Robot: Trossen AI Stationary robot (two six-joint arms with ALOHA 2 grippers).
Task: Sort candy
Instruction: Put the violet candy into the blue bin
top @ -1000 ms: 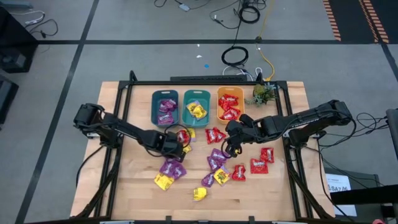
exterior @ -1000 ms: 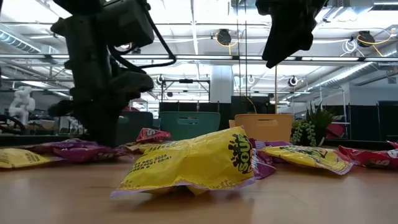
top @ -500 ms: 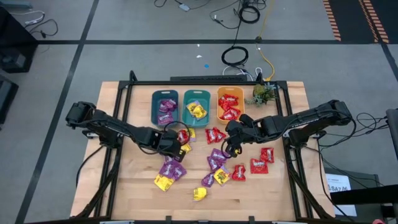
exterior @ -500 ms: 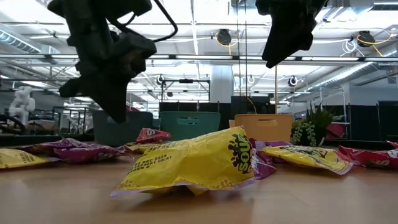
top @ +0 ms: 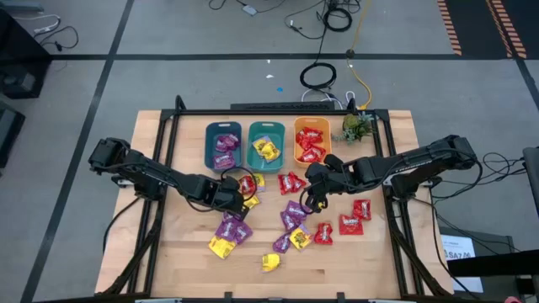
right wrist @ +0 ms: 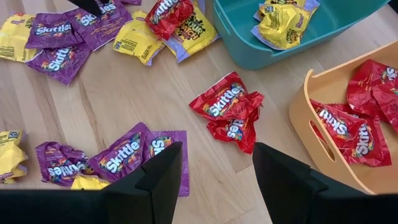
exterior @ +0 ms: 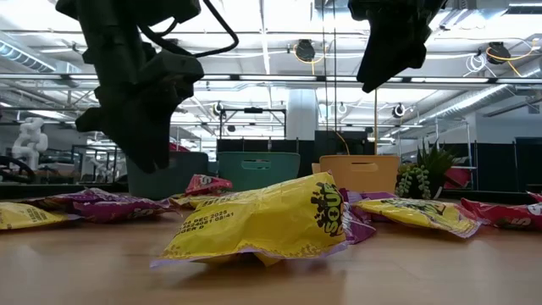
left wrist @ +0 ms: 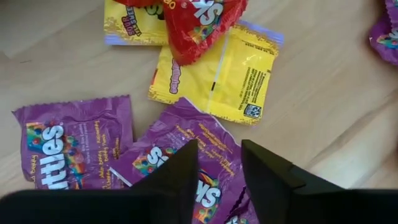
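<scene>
From above: three bins at the back of the desk, and the orange bin is our landmark. Candy lies scattered in front of it. The left claw hovers well to its left; the right claw hangs just in front.

Table level: a yellow packet fills the foreground, orange bin behind — both claws off the desk.

Left wrist: fingers narrowly apart over purple packets, apparently holding nothing.

Right wrist: fingers wide, empty, red packets beside the orange bin.
</scene>
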